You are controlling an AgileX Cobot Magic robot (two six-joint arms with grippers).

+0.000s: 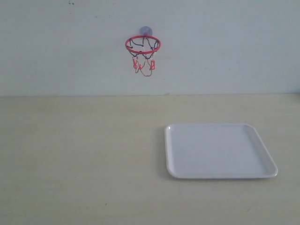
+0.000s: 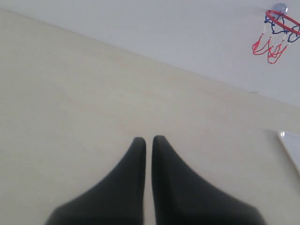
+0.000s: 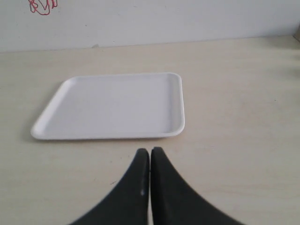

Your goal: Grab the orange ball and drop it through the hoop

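The hoop [image 1: 143, 45] hangs on the back wall by its suction cup, red ring level, net dangling below. It also shows in the left wrist view as the hoop [image 2: 281, 21], and only its net's red strings [image 3: 42, 6] show in the right wrist view. The orange ball is in none of the views. My left gripper [image 2: 148, 139] is shut with nothing in it, over bare table. My right gripper [image 3: 150, 151] is shut and empty too, just short of the white tray's near rim. Neither gripper appears in the exterior view.
A white tray [image 1: 174, 172] lies flat and empty on the right half of the pale wooden table [image 1: 79, 154]; its rim [image 3: 112, 136] faces my right gripper, and one corner [image 2: 287, 140] shows in the left wrist view. The wall rises at the table's far edge.
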